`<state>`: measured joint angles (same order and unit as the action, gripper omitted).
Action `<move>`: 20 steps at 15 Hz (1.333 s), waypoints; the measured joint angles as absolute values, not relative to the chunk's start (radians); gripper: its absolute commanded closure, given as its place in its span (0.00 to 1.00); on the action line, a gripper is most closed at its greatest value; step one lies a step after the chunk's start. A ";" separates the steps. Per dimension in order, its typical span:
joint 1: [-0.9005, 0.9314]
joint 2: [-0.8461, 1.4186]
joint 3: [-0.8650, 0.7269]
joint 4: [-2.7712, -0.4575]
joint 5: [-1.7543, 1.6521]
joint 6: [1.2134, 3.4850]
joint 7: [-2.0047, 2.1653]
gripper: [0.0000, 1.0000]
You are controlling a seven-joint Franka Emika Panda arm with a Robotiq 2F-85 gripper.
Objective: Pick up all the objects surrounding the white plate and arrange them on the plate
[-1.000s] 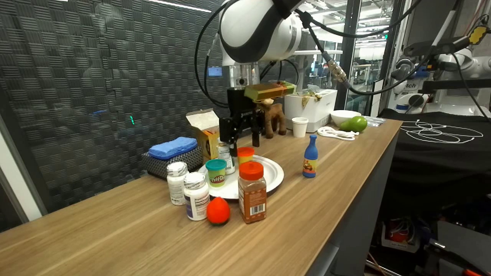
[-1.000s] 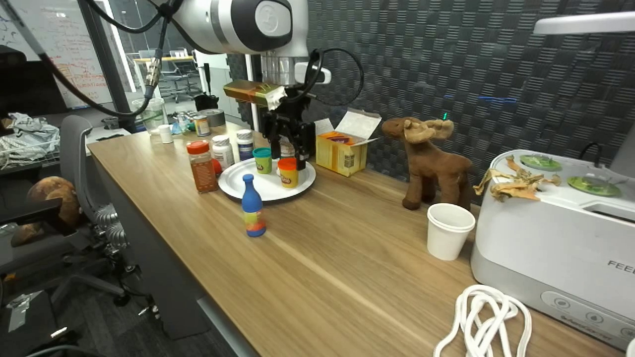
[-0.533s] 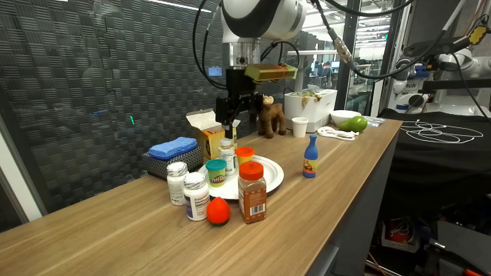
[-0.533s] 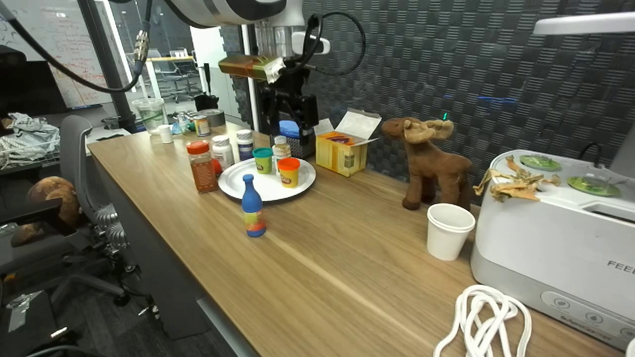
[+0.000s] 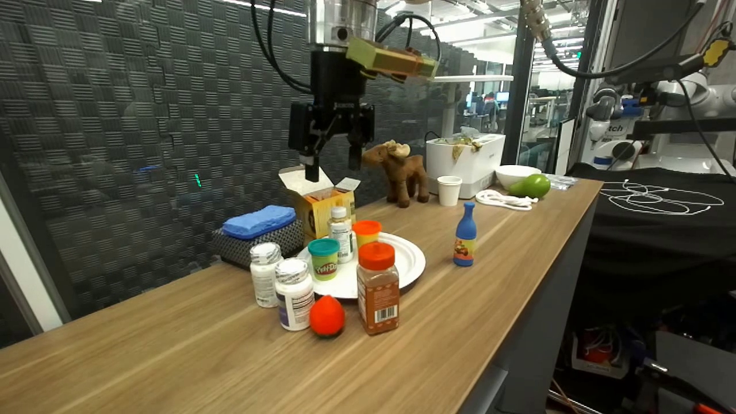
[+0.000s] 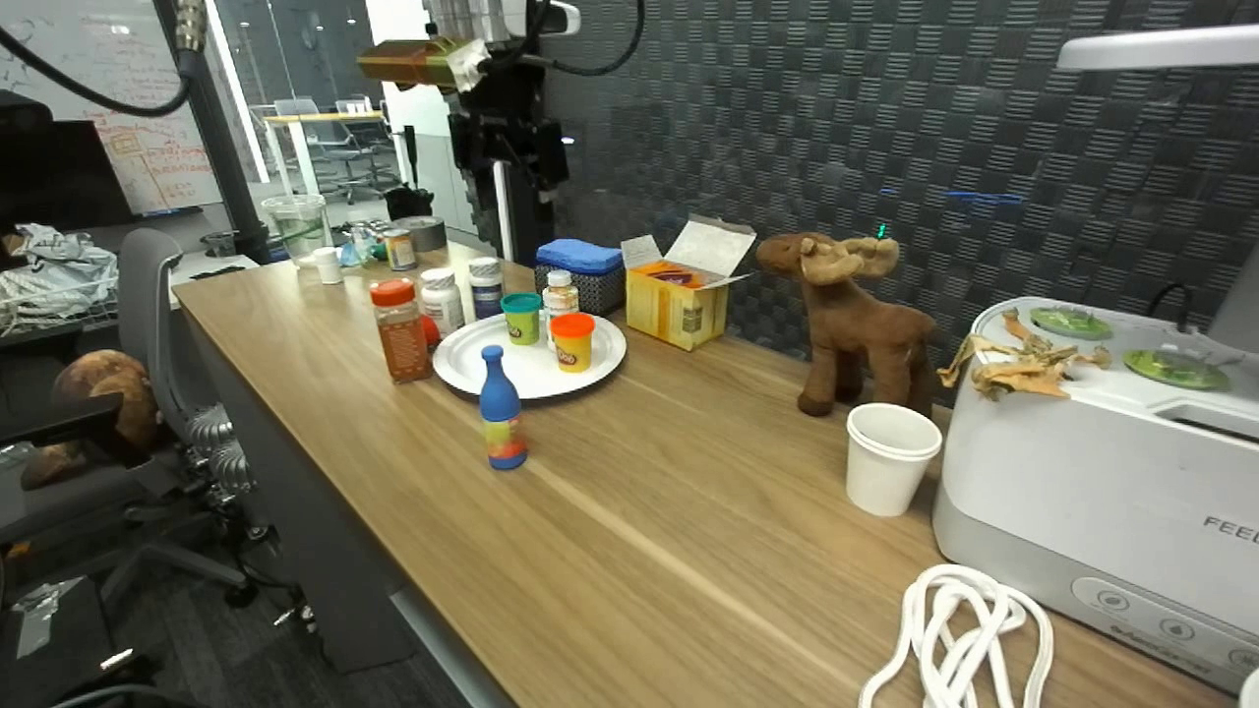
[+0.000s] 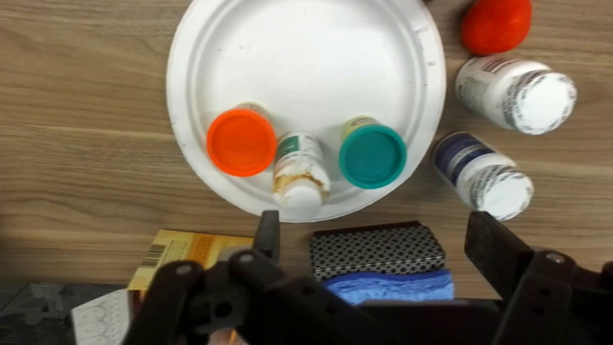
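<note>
Your pincer (image 7: 374, 230) hangs with its jaws wide apart, and lower than it you have, nearest, an open yellow box and a blue sponge, then the plate (image 7: 311, 57) bearing a small bottle (image 7: 301, 165) and two tubs (image 7: 242, 142), then two pill bottles (image 7: 483, 177), a red ball (image 7: 498, 25), a jar (image 5: 378, 287) and, farthest, a blue bottle (image 5: 466, 234).

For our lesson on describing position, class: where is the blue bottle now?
In an exterior view, the blue bottle stands upright on the wooden counter, right of the white plate, its nearest neighbour, and not touching it.
</note>
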<state>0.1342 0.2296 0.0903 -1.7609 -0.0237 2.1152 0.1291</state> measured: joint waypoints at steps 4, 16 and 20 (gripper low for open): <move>0.184 0.249 0.136 -1.761 -0.024 2.086 0.142 0.00; 0.253 0.389 0.152 -1.717 -0.131 2.168 0.112 0.00; 0.253 0.404 0.143 -1.698 -0.155 2.222 0.110 0.00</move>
<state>0.2527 0.4036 0.1429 -1.6985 -0.1552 2.2219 0.1098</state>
